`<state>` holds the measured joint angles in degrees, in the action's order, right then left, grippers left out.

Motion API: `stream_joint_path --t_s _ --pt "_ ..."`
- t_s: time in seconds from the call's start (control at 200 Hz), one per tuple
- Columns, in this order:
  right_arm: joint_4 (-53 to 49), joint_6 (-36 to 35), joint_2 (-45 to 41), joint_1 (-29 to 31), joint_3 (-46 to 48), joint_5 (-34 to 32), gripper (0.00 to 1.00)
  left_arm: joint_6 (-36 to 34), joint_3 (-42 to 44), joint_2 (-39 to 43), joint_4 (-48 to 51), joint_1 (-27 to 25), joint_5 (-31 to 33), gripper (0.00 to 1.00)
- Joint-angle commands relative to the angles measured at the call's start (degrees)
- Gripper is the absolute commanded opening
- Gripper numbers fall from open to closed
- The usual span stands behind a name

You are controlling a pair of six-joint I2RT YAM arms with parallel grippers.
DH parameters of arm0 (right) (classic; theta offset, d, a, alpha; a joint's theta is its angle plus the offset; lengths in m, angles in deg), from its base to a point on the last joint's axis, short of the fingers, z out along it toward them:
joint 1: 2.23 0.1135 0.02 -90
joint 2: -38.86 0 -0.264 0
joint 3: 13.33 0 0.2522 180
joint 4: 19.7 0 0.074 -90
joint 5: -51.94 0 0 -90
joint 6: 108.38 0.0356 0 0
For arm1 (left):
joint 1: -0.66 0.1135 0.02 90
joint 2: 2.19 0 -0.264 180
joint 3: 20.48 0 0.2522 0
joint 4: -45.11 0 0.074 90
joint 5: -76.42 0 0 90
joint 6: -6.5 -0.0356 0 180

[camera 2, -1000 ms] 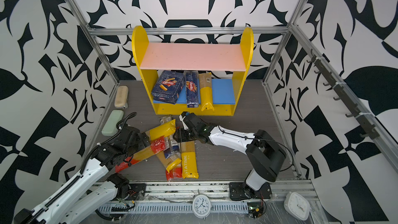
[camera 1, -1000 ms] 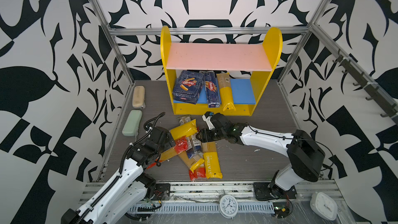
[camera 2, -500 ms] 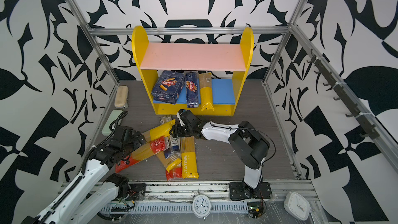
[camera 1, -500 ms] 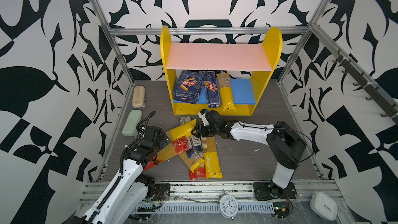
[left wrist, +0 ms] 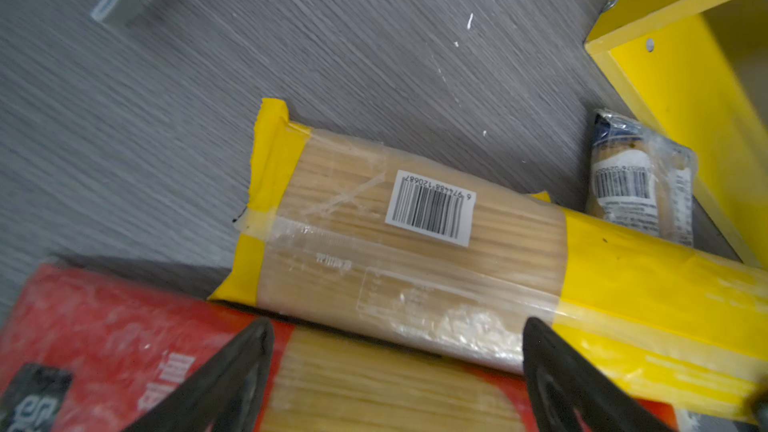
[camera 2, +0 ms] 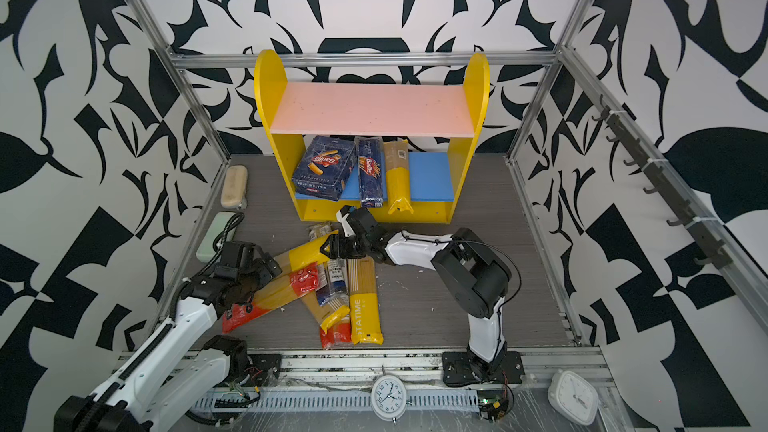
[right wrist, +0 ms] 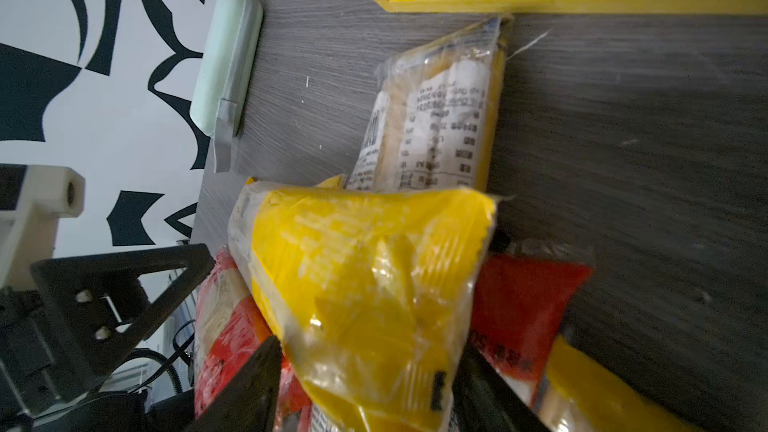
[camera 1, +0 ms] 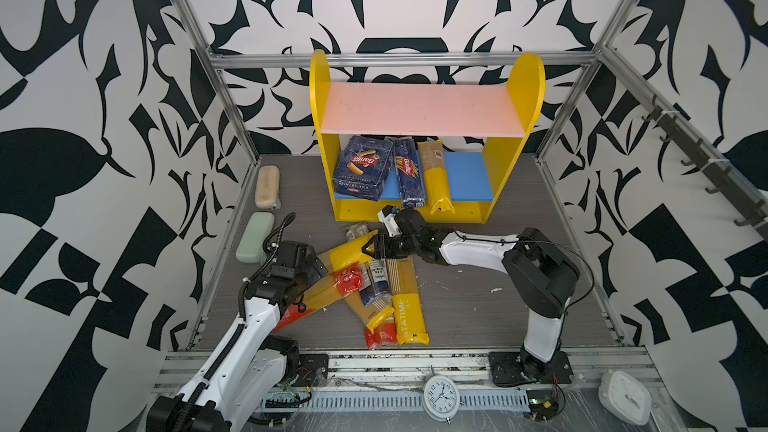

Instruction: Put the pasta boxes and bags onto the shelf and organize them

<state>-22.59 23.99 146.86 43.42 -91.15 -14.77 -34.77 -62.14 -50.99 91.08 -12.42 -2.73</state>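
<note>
Yellow-ended bag (camera 1: pixel 347 252) clamped in right jaws, left jaws wide over red-ended bag (camera 1: pixel 328 295), shelf (camera 1: pixel 498 184) behind

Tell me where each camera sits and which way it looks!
Top views: high above the front edge, facing down and forward; both top views show the shelf, the bags, left gripper and right gripper.
Left wrist: on the left arm, facing down at a yellow-ended bag; the open left gripper's fingers show.
Right wrist: on the right arm, facing along that bag, gripped by the right gripper; the left gripper shows beyond.
Shared: both wrist views see that bag and the shelf.
</note>
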Motion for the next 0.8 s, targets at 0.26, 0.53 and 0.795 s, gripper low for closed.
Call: stream_joint_path --t_s 0.26,0.53,0.795 --pt "3.98 1.83 2.33 -0.65 -3.94 2.02 0.66 -1.16 0.76 -2.05 -2.15 1.92 -2.75 0.92" --pt "6.02 2.71 2.77 -0.65 -4.47 2.63 0.46 -1.27 1.01 -0.83 -1.32 2.09 -3.04 0.92" --pt "4.95 1.25 -1.22 -0.47 -1.32 1.13 0.22 -0.4 1.36 1.06 -0.32 2.1 -3.43 0.93"
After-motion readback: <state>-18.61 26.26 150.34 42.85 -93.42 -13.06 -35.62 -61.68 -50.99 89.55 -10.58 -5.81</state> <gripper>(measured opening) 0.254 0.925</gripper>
